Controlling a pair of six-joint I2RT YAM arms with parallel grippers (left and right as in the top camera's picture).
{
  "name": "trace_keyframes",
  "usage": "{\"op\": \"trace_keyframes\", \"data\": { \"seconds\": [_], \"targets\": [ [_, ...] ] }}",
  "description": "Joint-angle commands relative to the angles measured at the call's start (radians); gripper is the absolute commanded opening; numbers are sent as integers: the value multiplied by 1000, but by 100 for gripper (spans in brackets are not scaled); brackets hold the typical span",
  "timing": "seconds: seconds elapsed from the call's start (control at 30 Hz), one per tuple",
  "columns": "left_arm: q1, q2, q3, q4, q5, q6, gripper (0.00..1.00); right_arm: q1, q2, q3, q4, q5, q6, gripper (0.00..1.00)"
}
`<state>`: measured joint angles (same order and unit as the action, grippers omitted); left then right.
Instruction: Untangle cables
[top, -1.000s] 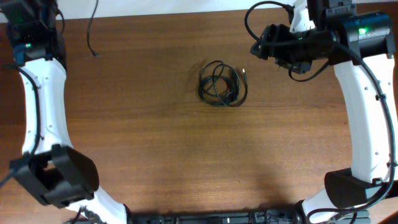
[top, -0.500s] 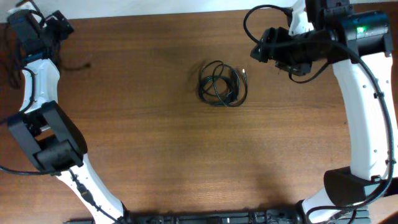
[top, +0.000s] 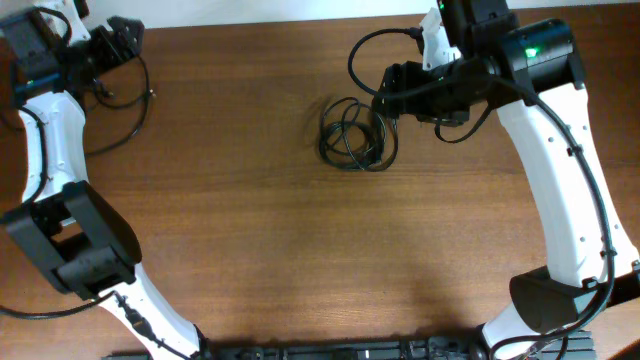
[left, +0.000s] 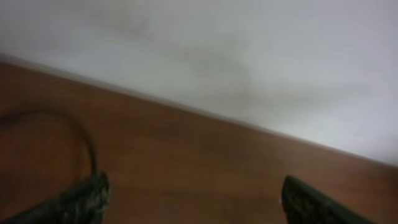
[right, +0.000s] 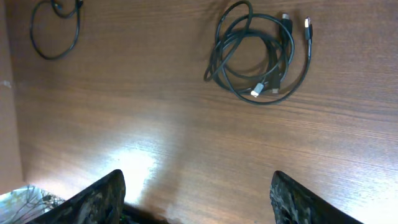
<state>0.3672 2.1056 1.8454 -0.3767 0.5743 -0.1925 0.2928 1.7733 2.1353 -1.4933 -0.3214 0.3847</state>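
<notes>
Your right gripper had its jaws spread wide, holding nothing, hovering near the cables knotted at upper centre of the table. Your left gripper gaped too, upper left, by one loose cord. Pinch one outer loop, not the bunch.

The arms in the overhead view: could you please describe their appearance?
The left arm and right arm have smooth white links between bulky black joints. A green light glows on the right one, thick black wires loop from it, and its fingers are dark.
</notes>
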Motion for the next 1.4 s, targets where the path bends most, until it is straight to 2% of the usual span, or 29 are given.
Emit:
{"op": "trace_keyframes", "data": {
  "seconds": [0.0, 0.03, 0.07, 0.13, 0.33, 0.4, 0.57, 0.6, 0.63, 0.73, 0.77, 0.8, 0.87, 0.9, 1.0, 1.1, 1.13, 1.23, 1.3, 1.37],
  "targets": [
    [2, 63, -6, -169, -218, 0, 89, 8, 2, -5, 1, 20, -14, 73],
    [2, 79, -6, -218, -299, 0, 99, 8, 2, -5, 0, 19, -14, 73],
    [3, 87, -6, -247, -373, -3, 99, 8, 2, -5, -2, 20, -14, 73],
    [16, 89, -6, -282, -529, -93, 99, 8, 2, -5, -12, 20, -14, 73],
    [100, 108, -13, -334, -599, -269, 99, 8, 3, -5, -17, 20, -14, 73],
    [117, 137, -13, -350, -667, -275, 99, 8, 3, -5, -18, 20, -14, 73],
    [122, 221, -13, -358, -665, -290, 99, 8, 2, -5, -18, 20, -14, 73],
    [122, 234, -13, -354, -665, -290, 89, 8, 2, -5, -18, 20, -14, 73],
    [122, 245, -13, -353, -666, -290, 84, 8, 3, -5, -18, 20, -14, 73],
    [124, 254, -13, -347, -669, -289, 84, 8, 3, -5, -18, 20, -14, 73],
    [127, 254, -13, -343, -669, -289, 77, 8, 3, -5, -18, 20, -14, 73],
    [127, 254, -13, -336, -669, -289, 61, 8, 2, -5, -18, 20, -14, 72],
    [126, 258, -13, -319, -668, -289, 38, 8, 3, -5, -19, 19, -14, 73],
    [124, 264, -13, -314, -669, -289, 34, 8, 3, -5, -19, 19, -14, 73],
    [124, 312, -13, -292, -668, -289, 35, 8, 3, -5, -21, 19, -14, 73],
    [124, 364, -13, -248, -666, -285, 19, 9, 3, -5, -31, 19, -14, 73],
    [124, 374, -13, -218, -663, -285, 10, 9, 3, -5, -37, 19, -13, 73],
    [124, 373, 2, -130, -587, -268, 0, 9, 3, -5, -40, 19, -13, 72],
    [132, 372, 138, -142, -562, -171, 0, 9, 3, -5, -60, 19, -14, 73],
    [134, 372, 302, -212, -562, -153, 0, 9, 3, -5, -63, 19, -14, 73]
  ]
}}
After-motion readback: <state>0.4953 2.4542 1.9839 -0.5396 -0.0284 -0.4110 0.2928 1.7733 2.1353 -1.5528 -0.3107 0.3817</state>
